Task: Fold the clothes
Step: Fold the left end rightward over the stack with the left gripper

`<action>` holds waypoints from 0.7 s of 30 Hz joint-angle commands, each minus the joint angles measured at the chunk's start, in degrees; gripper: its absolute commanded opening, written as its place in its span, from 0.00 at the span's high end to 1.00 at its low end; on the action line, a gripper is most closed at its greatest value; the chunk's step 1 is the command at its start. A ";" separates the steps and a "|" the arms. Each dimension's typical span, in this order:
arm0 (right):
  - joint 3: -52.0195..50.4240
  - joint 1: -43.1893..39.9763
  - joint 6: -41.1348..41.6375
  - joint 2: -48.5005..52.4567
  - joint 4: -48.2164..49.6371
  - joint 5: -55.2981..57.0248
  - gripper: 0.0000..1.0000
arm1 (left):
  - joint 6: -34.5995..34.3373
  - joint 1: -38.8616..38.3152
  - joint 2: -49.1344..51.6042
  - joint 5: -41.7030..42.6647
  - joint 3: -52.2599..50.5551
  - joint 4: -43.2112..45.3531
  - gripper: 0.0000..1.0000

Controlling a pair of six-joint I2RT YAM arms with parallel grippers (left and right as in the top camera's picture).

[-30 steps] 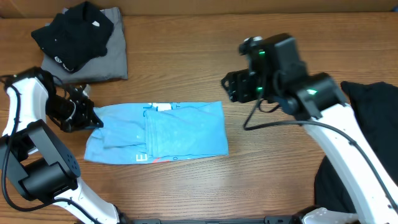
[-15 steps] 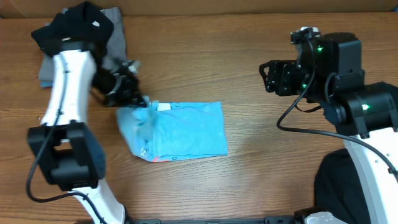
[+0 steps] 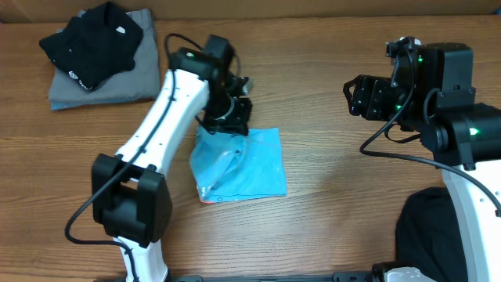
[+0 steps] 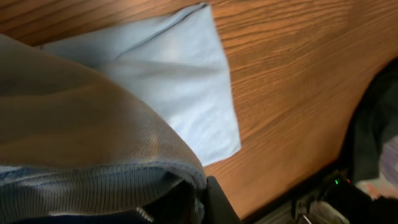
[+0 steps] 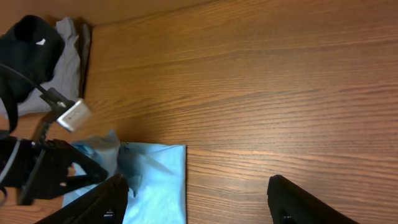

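1. Since a second ago, the left hand (image 3: 225,124) has swept from the left end of the light blue cotton T-shirt (image 3: 258,160) to mid-surface. It is clamped on the hem, apparently to double the shirt over.
2. Its arm stretches long, wrist tipped down.
3. The right hand (image 3: 354,98) hangs apart and empty toward the right edge of the wooden surface (image 3: 329,219).

A wooden table (image 3: 329,227) runs back to what may be a cardboard wall (image 3: 313,6).
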 commanded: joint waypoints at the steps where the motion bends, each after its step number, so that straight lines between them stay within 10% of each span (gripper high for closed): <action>1: 1.73 -0.90 0.55 -0.98 -0.07 0.26 0.25 | -6.43 -3.78 -1.14 -4.55 1.22 1.22 0.92; 11: 1.73 -2.89 0.52 -0.94 -1.44 0.24 0.24 | -8.90 -11.45 0.81 -7.06 1.14 6.14 0.82; 16: 1.70 -2.97 0.52 -0.92 -2.34 0.24 0.24 | -8.79 -13.60 3.50 -8.00 1.14 6.14 0.53; 21: 1.70 -2.95 0.52 -0.83 -2.80 0.22 0.23 | -8.20 -12.31 3.74 -8.09 2.29 5.11 0.58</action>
